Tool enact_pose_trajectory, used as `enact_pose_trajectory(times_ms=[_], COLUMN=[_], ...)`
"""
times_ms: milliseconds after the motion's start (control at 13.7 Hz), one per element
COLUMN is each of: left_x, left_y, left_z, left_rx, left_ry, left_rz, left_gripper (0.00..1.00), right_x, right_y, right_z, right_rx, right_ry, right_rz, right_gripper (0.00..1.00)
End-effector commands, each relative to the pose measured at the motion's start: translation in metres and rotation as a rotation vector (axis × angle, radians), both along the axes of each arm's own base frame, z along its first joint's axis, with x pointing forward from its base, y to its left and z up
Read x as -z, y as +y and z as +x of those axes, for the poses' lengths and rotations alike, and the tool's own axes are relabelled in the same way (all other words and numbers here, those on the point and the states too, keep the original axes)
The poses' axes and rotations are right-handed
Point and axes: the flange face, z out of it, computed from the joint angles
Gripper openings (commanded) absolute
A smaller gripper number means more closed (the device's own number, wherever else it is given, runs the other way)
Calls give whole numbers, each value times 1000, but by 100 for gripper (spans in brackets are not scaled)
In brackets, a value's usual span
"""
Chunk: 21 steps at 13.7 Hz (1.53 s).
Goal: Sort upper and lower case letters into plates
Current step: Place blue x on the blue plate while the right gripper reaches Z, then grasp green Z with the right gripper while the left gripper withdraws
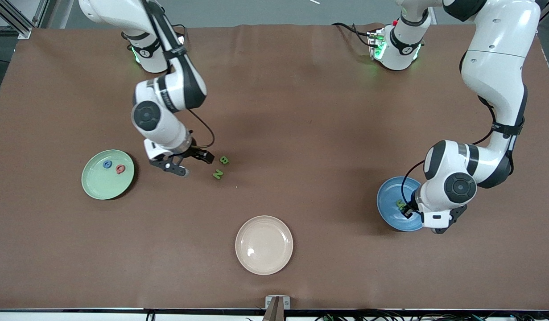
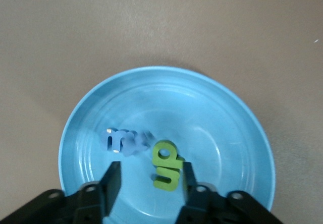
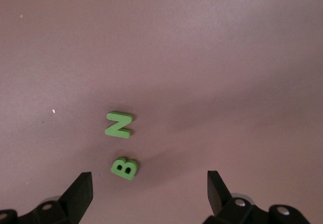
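Observation:
The mint green plate at the right arm's end holds the blue G and red Q. The green B and green N lie on the table beside my right gripper, which is open and empty just above them. In the right wrist view the B and N lie ahead of the open gripper. My left gripper hangs open over the blue plate. In the left wrist view that plate holds the blue m with the blue x against it, the green p and the green u, the u lying between the open gripper's fingers.
A cream-beige plate sits empty near the front camera, midway along the table. The brown table cover is bare in the middle. Both arm bases stand along the table's edge away from the camera.

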Motion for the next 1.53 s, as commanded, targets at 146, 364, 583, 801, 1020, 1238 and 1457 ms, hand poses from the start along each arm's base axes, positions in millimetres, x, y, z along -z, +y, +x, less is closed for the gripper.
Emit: enact_pose_trajectory(times_ms=[146, 364, 583, 801, 1020, 1238, 1457], left_x=[-131, -224, -304, -354, -391, -398, -405], left_y=[-20, -9, -1, 20, 37, 62, 66], left_z=[3, -16, -56, -82, -102, -112, -125], left_rx=[190, 349, 411, 469, 592, 665, 694], left_ry=[-79, -108, -68, -84, -71, -23, 24], left_rz=[31, 73, 52, -40, -21, -24, -32], left_gripper=[100, 100, 100, 100, 100, 100, 100], right_x=[39, 59, 73, 85, 93, 95, 95], right_y=[30, 33, 32, 32, 32, 36, 37], right_z=[27, 32, 39, 39, 39, 36, 36], right_rx=[123, 173, 168, 155, 151, 147, 146], right_ry=[-7, 15, -5, -7, -13, -7, -7], right_rz=[-51, -18, -30, -28, -15, -12, -11], right_gripper=[100, 100, 100, 90, 78, 64, 50])
